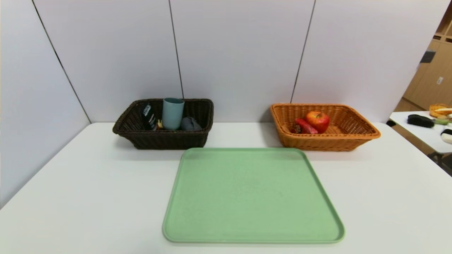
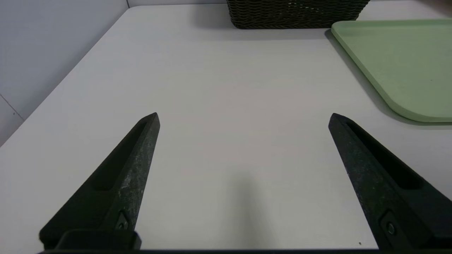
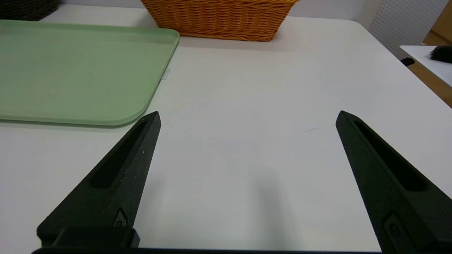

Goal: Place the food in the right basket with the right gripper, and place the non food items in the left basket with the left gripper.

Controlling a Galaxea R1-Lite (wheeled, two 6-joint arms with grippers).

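Both tools sit low over the bare white desk (image 2: 219,88), out of the head view. Left tool (image 2: 243,118) has its fingers spread wide and holds nothing; it is on the desk's left side, with the corner of the green tray (image 1: 252,197) just beside it. Right tool (image 3: 248,116) is likewise wide open and empty, on the right of the tray.

Farther out, the tray carries nothing. Behind it to the left, the dark brown left basket (image 1: 164,139) holds the teal-grey cup (image 1: 173,113) upright, the dark bottle (image 1: 149,116), the grey rolled cloth (image 1: 190,124) and a glimpse of yellow, likely the pasta spoon (image 1: 160,124). To the right, the orange-tan right basket (image 1: 326,143) holds the apple (image 1: 318,121) with the red item touching it.

Judging by this, sorting looks complete; nothing remains to pick, so the next move calls only for keeping both arms parked.
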